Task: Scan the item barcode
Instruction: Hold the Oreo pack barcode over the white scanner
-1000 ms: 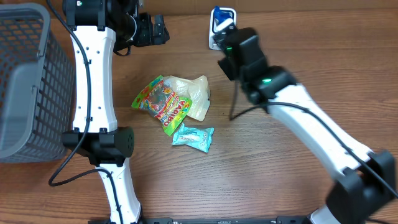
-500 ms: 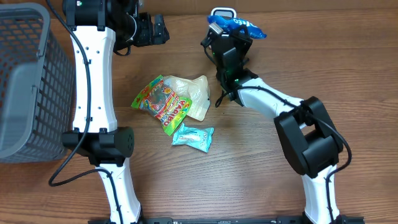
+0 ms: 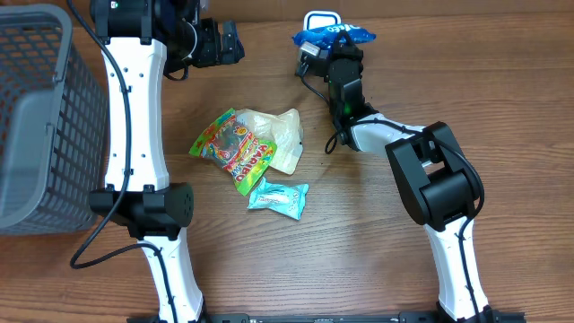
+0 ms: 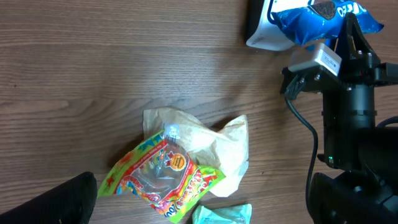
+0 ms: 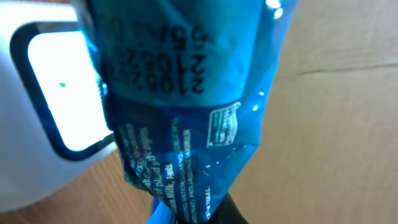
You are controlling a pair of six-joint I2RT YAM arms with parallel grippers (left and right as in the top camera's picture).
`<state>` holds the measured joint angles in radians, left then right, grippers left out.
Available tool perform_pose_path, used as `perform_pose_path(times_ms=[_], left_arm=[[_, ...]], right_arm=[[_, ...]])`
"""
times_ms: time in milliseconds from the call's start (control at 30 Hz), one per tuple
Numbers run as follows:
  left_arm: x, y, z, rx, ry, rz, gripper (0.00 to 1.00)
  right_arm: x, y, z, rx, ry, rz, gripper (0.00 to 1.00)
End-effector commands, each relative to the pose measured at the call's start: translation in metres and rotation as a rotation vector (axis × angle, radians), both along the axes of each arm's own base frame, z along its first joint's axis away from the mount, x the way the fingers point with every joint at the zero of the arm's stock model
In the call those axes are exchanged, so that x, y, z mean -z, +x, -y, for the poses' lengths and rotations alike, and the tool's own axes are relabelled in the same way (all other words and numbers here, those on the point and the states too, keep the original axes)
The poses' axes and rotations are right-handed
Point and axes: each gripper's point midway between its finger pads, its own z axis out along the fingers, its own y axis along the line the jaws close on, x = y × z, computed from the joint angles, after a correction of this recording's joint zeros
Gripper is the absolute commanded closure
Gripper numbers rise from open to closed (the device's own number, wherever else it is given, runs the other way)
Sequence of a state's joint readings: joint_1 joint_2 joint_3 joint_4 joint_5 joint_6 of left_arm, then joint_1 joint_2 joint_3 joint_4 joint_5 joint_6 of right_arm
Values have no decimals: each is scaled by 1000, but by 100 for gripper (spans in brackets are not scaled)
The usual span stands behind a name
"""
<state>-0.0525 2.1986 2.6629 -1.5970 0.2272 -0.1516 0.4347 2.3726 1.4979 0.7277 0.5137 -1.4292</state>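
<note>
The blue packet [image 3: 334,36] is being gripped tightly by the right gripper [image 3: 338,48] at the upper middle of the overhead frame, just beside and partly over the white scanner [image 4: 264,31]. In the right wrist view its printed side is being held close to the scanner's lit window. Compared with a second ago, the packet is being shown flatter and more level, and the right arm is being seen folded in near the scanner instead of stretched out from the lower right. The left gripper [image 3: 235,40] is being kept spread wide and empty at the upper left, unmoved. The candy bag [image 3: 233,151], pale bag [image 3: 283,136] and teal packet [image 3: 279,197] are being left unchanged at centre.
</note>
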Motion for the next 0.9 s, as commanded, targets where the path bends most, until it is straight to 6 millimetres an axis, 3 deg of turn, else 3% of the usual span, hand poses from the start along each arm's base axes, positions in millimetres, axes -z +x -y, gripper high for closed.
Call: perform_pose_path(times_ms=[0, 200, 400, 667, 767, 867], left_arm=[[-11, -5, 3, -2, -4, 22, 0], [-11, -5, 3, -2, -4, 22, 0], [-11, -5, 3, -2, -4, 22, 0], [-11, -5, 3, -2, -4, 22, 0], [-11, -5, 3, -2, -4, 22, 0], [-11, -5, 3, -2, -4, 22, 0]], right_arm=[[-22, 7, -4, -50, 49, 72, 96], [-33, 19, 24, -5, 137, 115, 96], [-37, 30, 45, 29, 382, 125, 96], [-20, 50, 47, 38, 466, 110, 96], [-21, 66, 45, 65, 466, 128, 96], [-22, 69, 44, 64, 452, 110, 96]])
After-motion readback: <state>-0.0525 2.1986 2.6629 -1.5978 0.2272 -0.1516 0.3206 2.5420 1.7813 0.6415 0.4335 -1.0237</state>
